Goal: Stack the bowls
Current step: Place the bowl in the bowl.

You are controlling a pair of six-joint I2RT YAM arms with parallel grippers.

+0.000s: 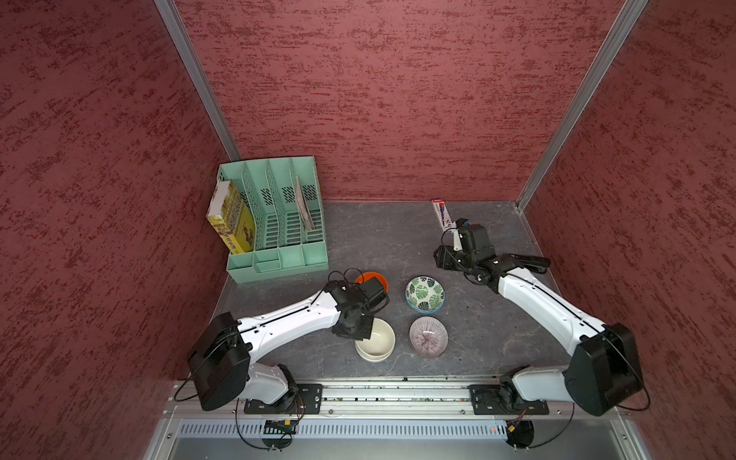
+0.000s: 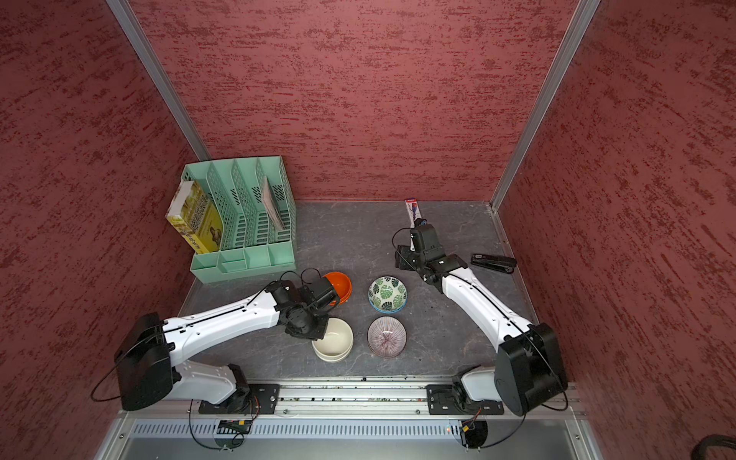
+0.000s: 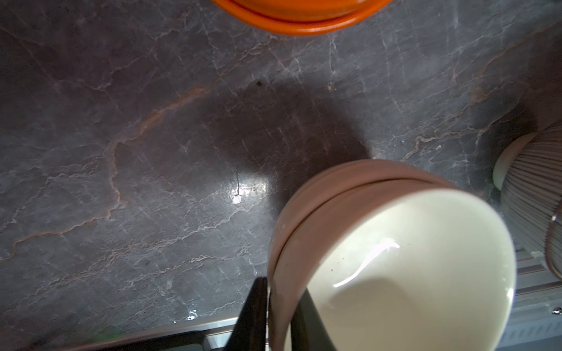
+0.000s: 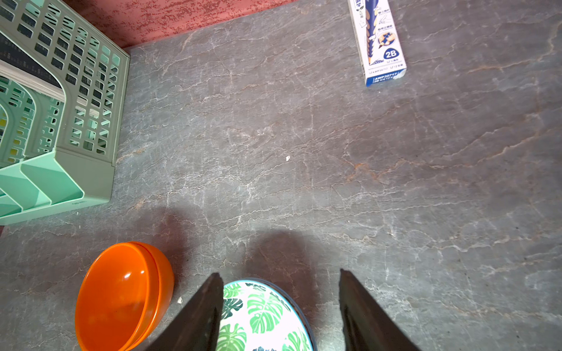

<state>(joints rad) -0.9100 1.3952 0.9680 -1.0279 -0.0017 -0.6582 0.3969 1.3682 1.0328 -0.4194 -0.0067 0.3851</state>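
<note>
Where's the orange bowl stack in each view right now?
In a top view: orange bowl stack partly behind the left arm.
In a top view: same spot, before the green organizer.
Left wrist: cut off, across from the cream bowls.
Right wrist: beside the leaf-print bowls.
Shared landmark: the organizer, except left wrist.

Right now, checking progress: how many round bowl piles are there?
4 piles: glossy orange, far left; plain cream, near left; green leaf-print, far right; pale purple, near right. Lower bowls partly hidden.
</note>
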